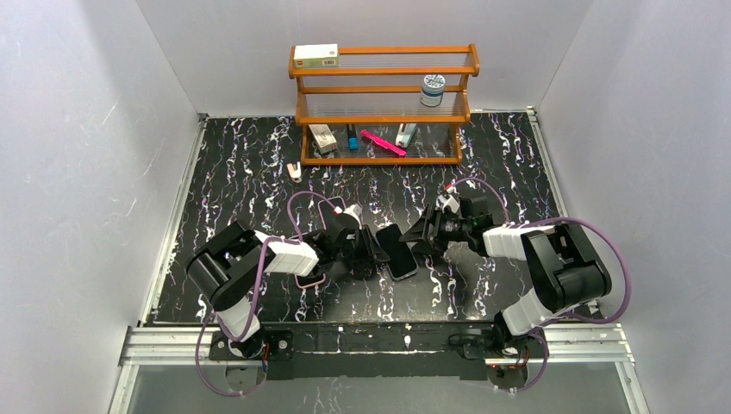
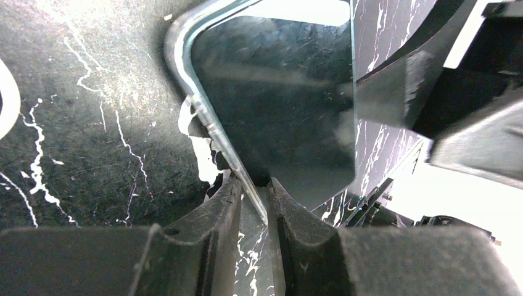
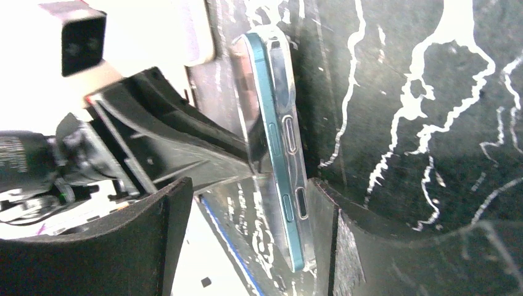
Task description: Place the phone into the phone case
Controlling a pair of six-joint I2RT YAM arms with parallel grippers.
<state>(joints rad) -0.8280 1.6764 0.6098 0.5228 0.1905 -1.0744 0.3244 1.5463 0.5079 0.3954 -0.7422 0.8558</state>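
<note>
Phone (image 1: 398,252) is found mid-table (image 1: 259,172), between both grippers, its teal side (image 3: 274,142) backed by the clear phone case (image 3: 285,68). Left gripper (image 2: 254,190) is clamped on the phone case rim (image 2: 198,108): its fingers are nearly together with the thin edge pinched between them. Right gripper (image 3: 250,191) is spread wide, straddling the phone. One finger (image 3: 345,246) is just beside the case back, the other (image 3: 142,246) is kept apart. Whether the phone is fully seated cannot be told.
</note>
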